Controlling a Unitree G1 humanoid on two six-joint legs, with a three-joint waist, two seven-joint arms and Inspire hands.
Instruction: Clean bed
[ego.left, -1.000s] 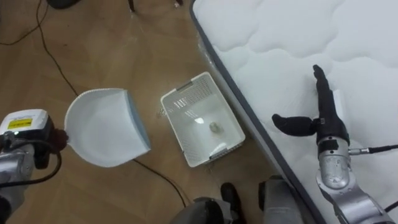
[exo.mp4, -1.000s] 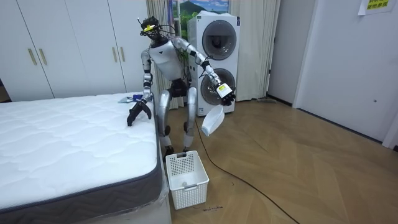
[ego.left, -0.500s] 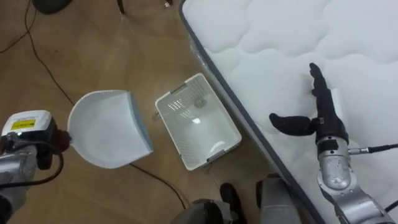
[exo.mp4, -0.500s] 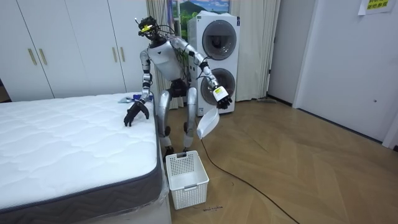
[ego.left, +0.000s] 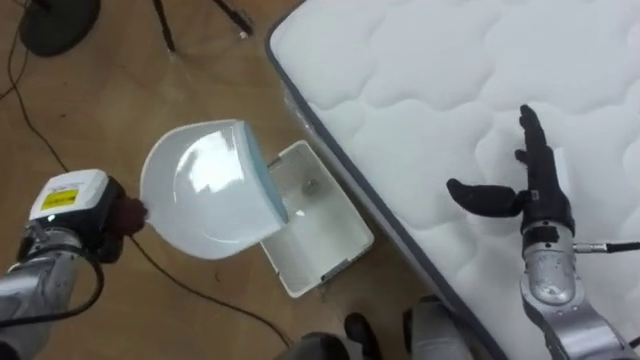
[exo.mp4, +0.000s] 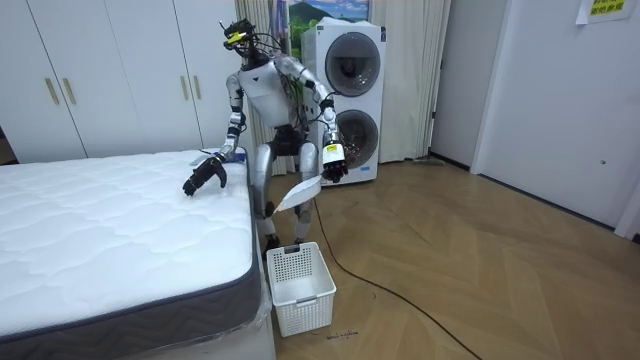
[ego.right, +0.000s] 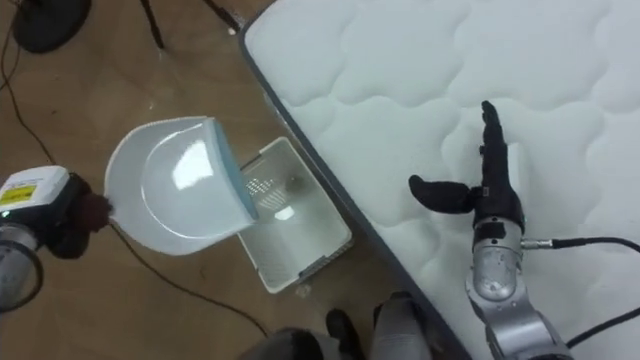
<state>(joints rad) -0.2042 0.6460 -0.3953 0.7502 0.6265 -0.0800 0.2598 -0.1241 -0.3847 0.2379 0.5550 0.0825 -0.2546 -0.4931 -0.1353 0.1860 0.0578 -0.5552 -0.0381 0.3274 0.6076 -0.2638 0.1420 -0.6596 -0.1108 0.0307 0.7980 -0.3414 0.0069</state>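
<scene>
Dustpan (ego.left: 210, 190), one, hangs above one basket (ego.left: 330, 235) beside one mattress (ego.left: 420, 90).

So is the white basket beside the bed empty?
Not empty. One small pale piece lies on the bottom of the basket, near the dustpan held above it; what it is cannot be told.

Left hand (ego.left: 113, 216) drawn in from out at side toward body and lowered. Dustpan (ego.left: 210, 190) carried with it: earlier apart from basket (ego.left: 325, 240), over bare floor to its left; now over basket's left part, covering that corner in eye views. In room view dustpan hangs lower, nearer legs, above basket. Right hand (ego.left: 535, 190) reached farther in over bed (ego.left: 420, 90), away from mattress edge. Head camera shifted: bed edge and basket sit differently in eye views.
</scene>
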